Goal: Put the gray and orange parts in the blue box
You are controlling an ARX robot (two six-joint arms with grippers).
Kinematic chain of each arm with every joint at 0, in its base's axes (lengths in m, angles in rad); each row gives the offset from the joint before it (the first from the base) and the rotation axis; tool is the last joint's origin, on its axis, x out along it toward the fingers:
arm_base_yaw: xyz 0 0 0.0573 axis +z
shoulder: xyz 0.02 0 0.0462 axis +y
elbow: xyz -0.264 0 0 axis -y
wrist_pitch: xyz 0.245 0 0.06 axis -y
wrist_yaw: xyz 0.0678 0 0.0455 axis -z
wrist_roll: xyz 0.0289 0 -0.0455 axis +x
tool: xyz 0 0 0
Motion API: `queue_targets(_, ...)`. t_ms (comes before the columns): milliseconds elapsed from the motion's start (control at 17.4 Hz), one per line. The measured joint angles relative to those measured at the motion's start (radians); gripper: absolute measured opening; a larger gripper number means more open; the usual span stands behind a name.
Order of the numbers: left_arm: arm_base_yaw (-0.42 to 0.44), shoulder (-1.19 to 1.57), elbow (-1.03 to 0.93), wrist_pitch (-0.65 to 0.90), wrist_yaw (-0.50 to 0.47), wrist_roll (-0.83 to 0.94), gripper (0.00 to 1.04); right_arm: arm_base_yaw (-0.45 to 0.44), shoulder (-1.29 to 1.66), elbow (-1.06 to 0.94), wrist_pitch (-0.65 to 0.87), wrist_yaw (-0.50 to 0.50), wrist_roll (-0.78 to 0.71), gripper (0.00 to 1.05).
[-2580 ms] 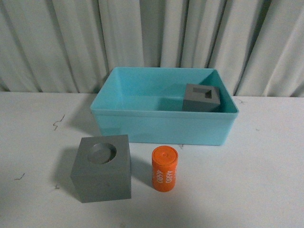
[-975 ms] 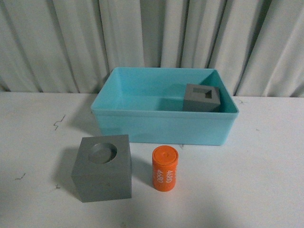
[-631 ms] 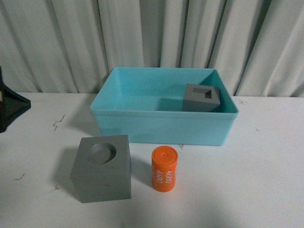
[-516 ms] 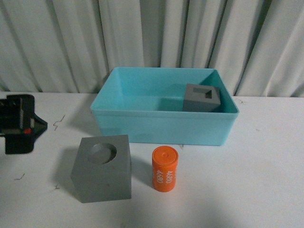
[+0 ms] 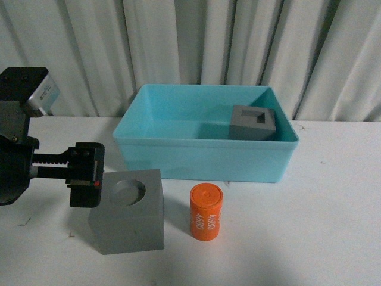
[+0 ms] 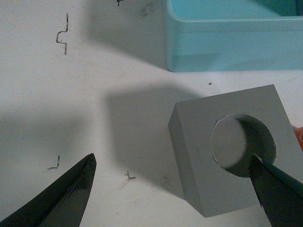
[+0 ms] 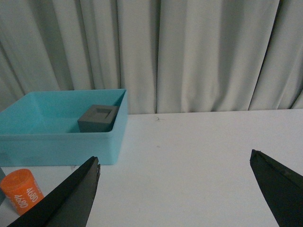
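Observation:
The blue box [image 5: 202,159] stands at the table's back middle, with a gray cube with a rectangular recess [image 5: 253,122] in its right end. In front of the box a gray cube with a round recess [image 5: 128,214] rests on the table, and the orange cylinder [image 5: 206,211] stands upright to its right. My left gripper [image 5: 86,176] hangs open at that cube's left top edge. In the left wrist view the left gripper [image 6: 173,157] spans the cube's left side, one finger over the round recess. My right gripper [image 7: 175,155] is open over bare table, right of the box [image 7: 61,142].
A grey curtain [image 5: 196,42] hangs behind the white table [image 5: 333,208]. Small dark marks [image 6: 62,34] dot the tabletop left of the box. The orange cylinder [image 7: 19,191] shows at the edge of the right wrist view.
My left arm has come into the front view from the left and moved right, up to the cube with the round recess. The cubes, cylinder and box have not moved.

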Motion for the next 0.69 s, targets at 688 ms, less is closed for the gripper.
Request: queue_targets(688, -0.08, 0.182, 0.071, 0.045, -0.051, -0.045, 0.98, 0.0, 0.0, 0.0, 0.0, 0.0, 0.0, 0.98)
